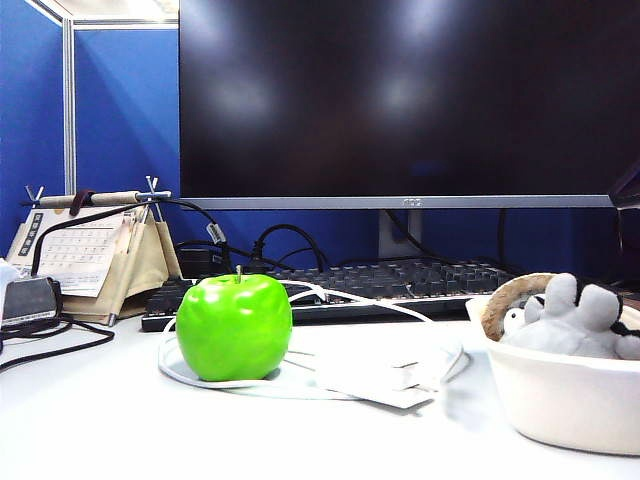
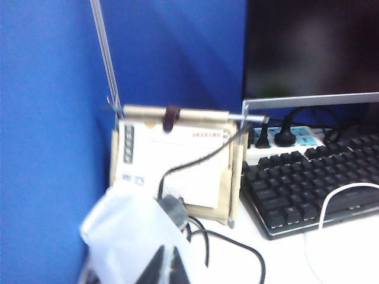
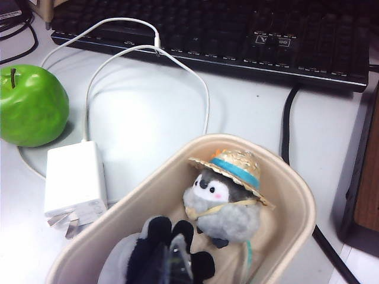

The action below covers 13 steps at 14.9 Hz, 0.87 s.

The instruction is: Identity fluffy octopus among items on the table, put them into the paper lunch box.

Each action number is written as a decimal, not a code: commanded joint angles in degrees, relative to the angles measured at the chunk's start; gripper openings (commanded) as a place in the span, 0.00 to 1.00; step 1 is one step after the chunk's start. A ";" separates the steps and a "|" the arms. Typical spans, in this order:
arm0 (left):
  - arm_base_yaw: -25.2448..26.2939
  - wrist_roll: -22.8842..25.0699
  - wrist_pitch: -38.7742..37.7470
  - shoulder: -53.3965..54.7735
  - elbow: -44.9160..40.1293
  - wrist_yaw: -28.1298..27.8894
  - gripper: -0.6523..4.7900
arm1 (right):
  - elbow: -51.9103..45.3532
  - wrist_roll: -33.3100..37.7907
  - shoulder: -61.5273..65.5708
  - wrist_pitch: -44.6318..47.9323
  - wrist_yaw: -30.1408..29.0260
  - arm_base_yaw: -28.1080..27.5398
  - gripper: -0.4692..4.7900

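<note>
The paper lunch box (image 1: pixel 565 400) sits at the right edge of the white surface (image 1: pixel 100 420), and two soft toys lie inside it. From the front, the fluffy octopus (image 1: pixel 575 320) lies heaped above the rim, light grey with stubby limbs, and just behind it is a plush with a white face and a round brown hat (image 1: pixel 512 305). The right wrist view, looking down into the lunch box (image 3: pixel 296 195), shows that second toy as a little grey penguin in a straw hat with a blue band (image 3: pixel 228 195), lying against the far wall of the tub. The right claw (image 3: pixel 172 263) hangs low over the near end of the box, its dark fingers pressed together with no gap between them, off to the right of the grey plush of the octopus (image 3: pixel 118 263); whether it touches the toy I cannot tell. Left of the box a green apple (image 1: pixel 234 327) stands upright, ringed by a white cable (image 1: pixel 200 380) that runs to a white power adapter (image 3: pixel 74 183) lying flat between apple and box. A black keyboard (image 1: pixel 400 285) and a dark monitor (image 1: pixel 400 100) stand behind. The left claw (image 2: pixel 166 269) is over by the blue partition (image 2: pixel 47 118), near a desk calendar (image 2: pixel 172 165); only its dark fingertips show, close together over a white plastic bag (image 2: pixel 124 231), and it grips nothing.
</note>
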 commanded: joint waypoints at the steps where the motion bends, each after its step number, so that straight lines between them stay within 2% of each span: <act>1: 0.02 -3.34 11.21 -0.09 -5.70 0.09 0.11 | 0.20 0.22 -0.02 0.83 -0.04 0.00 0.09; 4: 0.02 -5.05 12.68 -2.95 -9.38 0.09 0.11 | 0.20 0.22 -0.02 0.83 -0.04 0.00 0.09; 8: 0.02 -5.03 12.24 -8.39 -11.37 0.04 0.11 | 0.20 0.22 -0.02 0.83 -0.04 0.00 0.09; 13: 0.02 -5.03 9.70 -9.05 -12.70 0.07 0.11 | 0.20 0.22 -0.02 0.83 -0.04 0.00 0.09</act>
